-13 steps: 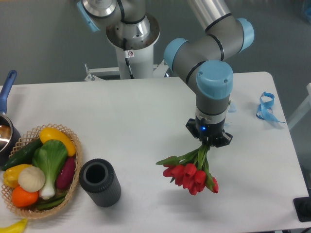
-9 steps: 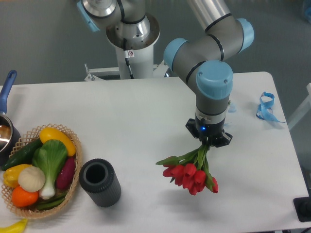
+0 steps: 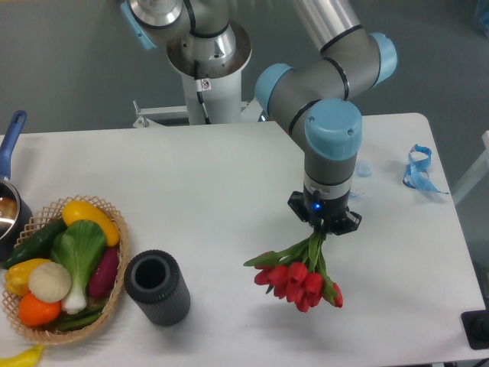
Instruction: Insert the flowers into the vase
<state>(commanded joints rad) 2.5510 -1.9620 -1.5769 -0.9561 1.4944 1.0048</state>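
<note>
The flowers (image 3: pixel 299 280), red tulips with green stems and leaves, hang heads-down to the lower left below my gripper (image 3: pixel 318 232), which is shut on their stems. The bunch hovers just above the white table right of centre. The vase (image 3: pixel 157 287), a dark grey ribbed cylinder with its round mouth open, stands upright at the lower left, well apart from the flowers and to their left. My fingertips are mostly hidden by the wrist and the stems.
A wicker basket (image 3: pixel 116 281) holding vegetables sits just left of the vase. A pot with a blue handle (image 3: pixel 11 138) is at the far left edge. A blue ribbon (image 3: pixel 419 170) lies at the right. The tabletop runs on below the flowers.
The arm has shifted slightly left and toward the camera, carrying the flowers with it; the bunch now sits a little lower and more to the left.
</note>
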